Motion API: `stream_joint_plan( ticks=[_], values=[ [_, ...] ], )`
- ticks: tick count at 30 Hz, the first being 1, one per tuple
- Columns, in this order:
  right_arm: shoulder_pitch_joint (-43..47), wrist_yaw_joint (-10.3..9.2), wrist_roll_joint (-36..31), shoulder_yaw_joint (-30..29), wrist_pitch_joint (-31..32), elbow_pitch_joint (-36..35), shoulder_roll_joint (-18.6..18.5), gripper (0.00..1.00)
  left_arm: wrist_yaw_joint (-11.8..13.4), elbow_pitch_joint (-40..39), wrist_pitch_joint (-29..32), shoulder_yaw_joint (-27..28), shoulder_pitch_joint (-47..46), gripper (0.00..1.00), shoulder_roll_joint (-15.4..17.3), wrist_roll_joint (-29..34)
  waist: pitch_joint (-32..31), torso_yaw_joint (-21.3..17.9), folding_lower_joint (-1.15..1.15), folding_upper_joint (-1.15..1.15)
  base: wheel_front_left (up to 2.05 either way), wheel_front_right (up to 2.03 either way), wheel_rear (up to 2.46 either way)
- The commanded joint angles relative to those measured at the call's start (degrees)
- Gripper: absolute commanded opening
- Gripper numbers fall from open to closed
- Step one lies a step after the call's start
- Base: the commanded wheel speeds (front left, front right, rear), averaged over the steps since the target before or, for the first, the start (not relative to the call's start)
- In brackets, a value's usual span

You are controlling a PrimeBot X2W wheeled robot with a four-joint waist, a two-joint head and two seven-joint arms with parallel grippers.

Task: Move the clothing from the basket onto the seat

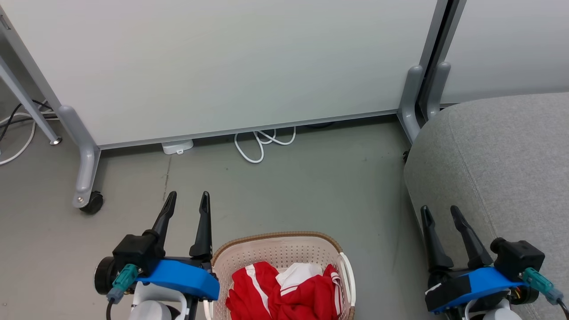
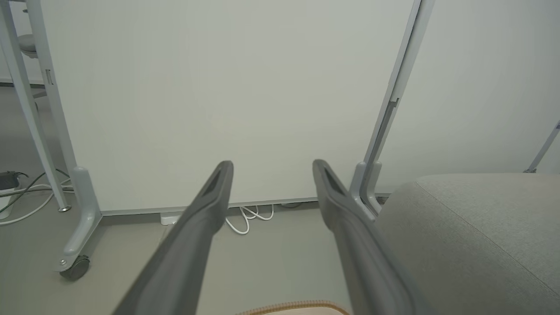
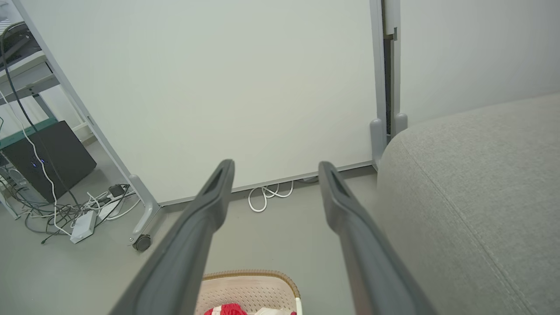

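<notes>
The clothing (image 1: 284, 293), red with white stripes, lies bunched in the basket (image 1: 278, 240) at the bottom centre of the head view. The basket stands on the floor (image 1: 311, 186). The seat (image 1: 502, 169) takes up the right side of that view, near the basket with a strip of floor between them. No garment lies on the part of the seat I can see.

My left claw (image 1: 188, 194) hangs at lower left, just beside the basket's left rim, fingers apart and holding nothing. My right claw (image 1: 439, 209) is at lower right, before the seat's edge, also spread and empty. Both point up the frame toward the partition (image 1: 222, 66), with a white cable (image 1: 262, 144) looped at its foot.

I judge the task to be at its start: the step in hand is the reach into the basket, with nothing grasped yet. Next I would tip a claw down over the heap, the left being nearer, and close on a raised fold. Then I would lift it clear of the rim and carry it right to the seat. The cloth is loose, so a shallow pinch may slip or drag a second piece.
</notes>
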Motion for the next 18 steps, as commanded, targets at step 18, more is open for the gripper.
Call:
stream_joint_plan(
  ticks=[18],
  values=[
    [-1.1,0.13,-9.2,0.9,-2.4,0.3,-0.5,1.00,-0.5,1.4,-2.4,-1.3,-1.6,1.00,0.2,9.3,-0.1,0.1,0.00,0.00,0.00,0.00,0.00]
  ],
)
